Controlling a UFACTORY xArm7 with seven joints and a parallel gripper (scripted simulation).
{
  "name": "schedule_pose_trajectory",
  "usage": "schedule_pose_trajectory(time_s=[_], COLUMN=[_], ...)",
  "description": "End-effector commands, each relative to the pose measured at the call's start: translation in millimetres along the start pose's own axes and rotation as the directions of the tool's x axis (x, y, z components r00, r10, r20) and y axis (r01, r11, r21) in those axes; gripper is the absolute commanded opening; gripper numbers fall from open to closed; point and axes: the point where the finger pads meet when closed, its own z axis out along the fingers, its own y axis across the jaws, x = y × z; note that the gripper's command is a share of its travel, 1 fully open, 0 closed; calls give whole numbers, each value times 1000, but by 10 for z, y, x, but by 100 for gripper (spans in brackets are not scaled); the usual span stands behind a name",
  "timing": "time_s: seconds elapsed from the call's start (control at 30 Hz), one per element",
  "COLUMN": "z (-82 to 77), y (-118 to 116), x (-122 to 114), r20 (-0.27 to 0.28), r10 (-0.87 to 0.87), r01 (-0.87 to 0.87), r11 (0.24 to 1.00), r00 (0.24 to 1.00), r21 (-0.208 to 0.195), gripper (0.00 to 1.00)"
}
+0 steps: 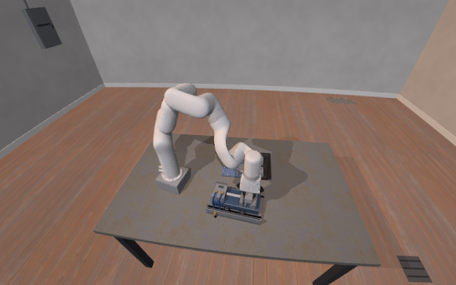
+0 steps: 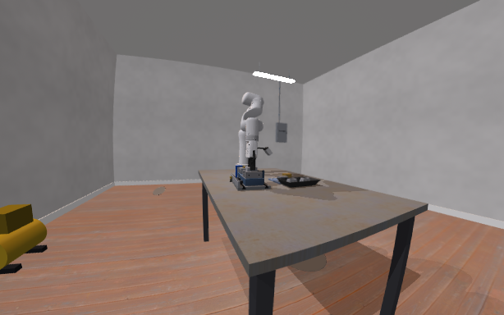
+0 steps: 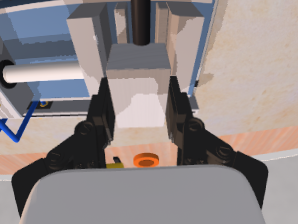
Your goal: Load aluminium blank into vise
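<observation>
No text could be read; the grey wall box (image 1: 42, 27) bore a small, illegible dark marking.

vise opening: the gripper (image 3: 140, 106) fills it, fingers clamped on a pale block (image 3: 139, 83)
either side: grey vise blocks (image 3: 85, 39) stand close against the fingers
ahead: black rod (image 3: 139, 12) lies level
beside vise: black tray (image 2: 298, 182) near, bare tabletop (image 1: 309, 219) beyond
</observation>
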Motion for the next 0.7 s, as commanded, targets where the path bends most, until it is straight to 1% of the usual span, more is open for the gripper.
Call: schedule_pose_trajectory(time_s=[0.0, 0.67], z=[-16, -16], y=[19, 31], x=[6, 37], r20=[0, 0], r10=[0, 0], r01=[0, 0], r11=[1000, 1000], r00=[1000, 1000], r21=[-4, -4], gripper=[0, 0])
